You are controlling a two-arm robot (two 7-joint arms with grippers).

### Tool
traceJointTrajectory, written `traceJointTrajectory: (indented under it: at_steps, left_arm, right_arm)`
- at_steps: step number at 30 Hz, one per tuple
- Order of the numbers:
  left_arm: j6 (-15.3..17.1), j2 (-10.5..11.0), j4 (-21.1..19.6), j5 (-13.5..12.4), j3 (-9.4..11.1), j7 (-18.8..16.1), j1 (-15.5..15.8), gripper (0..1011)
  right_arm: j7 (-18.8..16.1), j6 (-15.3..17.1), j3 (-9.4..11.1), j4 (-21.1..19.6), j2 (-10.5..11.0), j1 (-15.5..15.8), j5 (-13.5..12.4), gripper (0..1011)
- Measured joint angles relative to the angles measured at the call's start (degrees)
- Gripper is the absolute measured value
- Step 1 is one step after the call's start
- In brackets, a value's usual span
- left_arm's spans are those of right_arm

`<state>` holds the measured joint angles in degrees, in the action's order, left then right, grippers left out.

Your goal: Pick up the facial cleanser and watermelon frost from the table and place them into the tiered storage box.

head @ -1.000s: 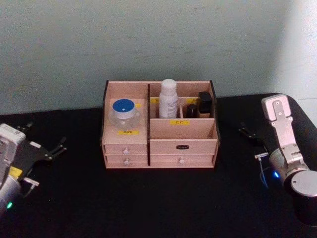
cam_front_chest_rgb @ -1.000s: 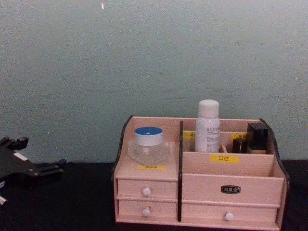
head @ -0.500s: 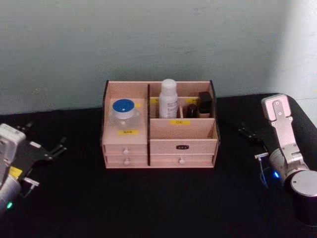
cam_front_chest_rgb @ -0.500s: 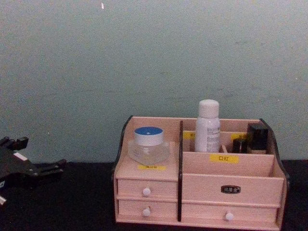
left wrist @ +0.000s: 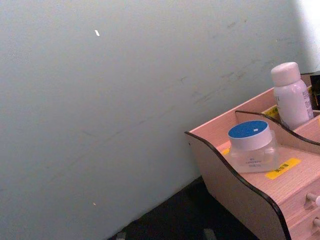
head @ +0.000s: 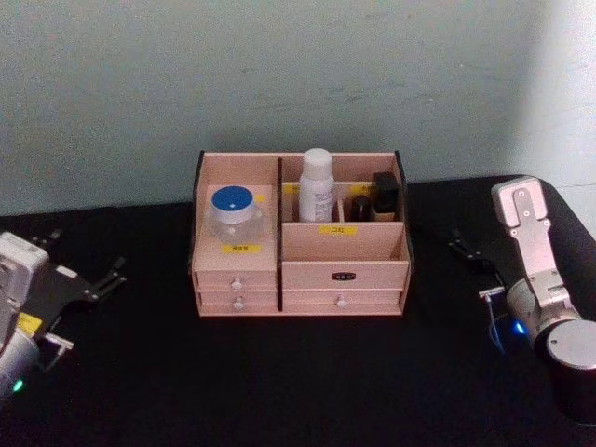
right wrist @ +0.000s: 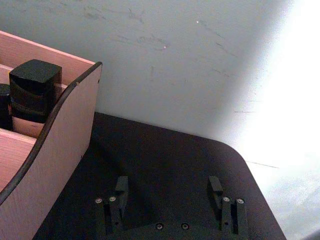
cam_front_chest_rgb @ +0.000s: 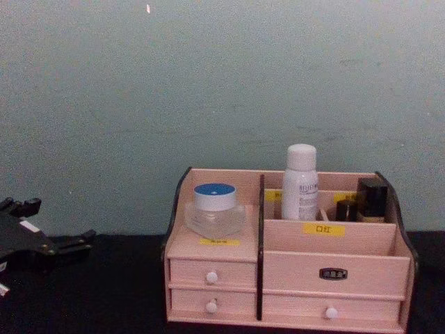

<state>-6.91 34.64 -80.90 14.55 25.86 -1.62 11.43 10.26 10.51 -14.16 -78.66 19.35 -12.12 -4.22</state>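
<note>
Both task items already sit in the tiered storage box (head: pixel 300 237) in the head view: the watermelon frost (head: pixel 233 213) on the left upper shelf, the facial cleanser (head: pixel 317 186) upright in the rear middle compartment beside the small dark bottles (head: pixel 374 197). Nothing in the box has shifted over the last second; the left gripper (head: pixel 104 277), fingers spread and empty, has also stayed still at the table's left edge. That suggests the placing is done and the arms are at rest. The right gripper (head: pixel 466 250) rests well apart on the right, with bare black table (head: pixel 298 382) in front.

From the left wrist, the jar and the white bottle (left wrist: pixel 292 95) stand clear of the box's curved dark side edge.

From the right wrist, that gripper's fingers (right wrist: pixel 121 190) stand spread over bare table, beside the box wall.

From the chest, the left gripper lies low at the left border, with open table between it and the box.
</note>
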Motion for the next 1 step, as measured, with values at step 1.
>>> traceJointTrajectory:
  at_steps: [1]
  left_arm:
    - [0.0,0.0,0.0,0.0,0.0,0.0,0.0,1001]
  right_arm:
    - [0.0,0.0,0.0,0.0,0.0,0.0,0.0,1003]
